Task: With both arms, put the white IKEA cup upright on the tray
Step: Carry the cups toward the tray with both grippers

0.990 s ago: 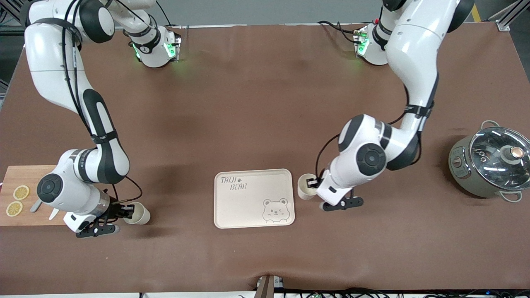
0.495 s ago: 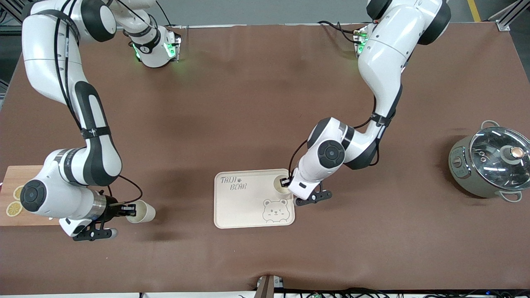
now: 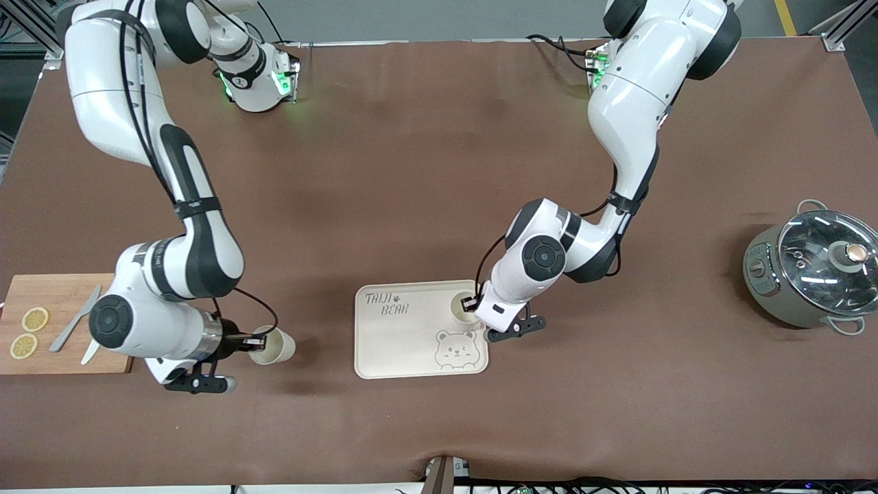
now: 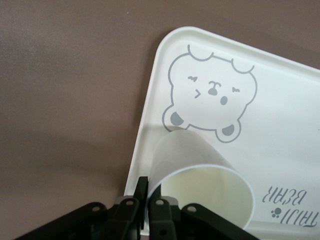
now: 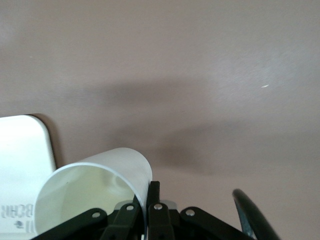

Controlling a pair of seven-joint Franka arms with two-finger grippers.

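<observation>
The cream-white tray (image 3: 405, 343) with the bear drawing lies near the middle of the table. My left gripper (image 3: 469, 303) is shut on the rim of a white cup (image 3: 462, 312), one finger inside and one outside, and holds it over the tray's corner toward the left arm's end. In the left wrist view the cup (image 4: 200, 175) is tilted over the tray's rim (image 4: 150, 100), beside the bear. My right gripper (image 3: 257, 341) is shut on the rim of a second white cup (image 3: 276, 347), tilted above the table between the cutting board and the tray. The right wrist view shows this cup (image 5: 95, 185) and a tray corner (image 5: 22, 150).
A wooden cutting board (image 3: 62, 291) with two lemon slices (image 3: 34, 319) and two knives (image 3: 74, 324) lies at the right arm's end. A grey pot with a glass lid (image 3: 813, 267) stands at the left arm's end. Brown table covering surrounds the tray.
My left arm carried its cup from beside the tray to over the tray's corner. My right arm carried its cup from next to the cutting board toward the tray.
</observation>
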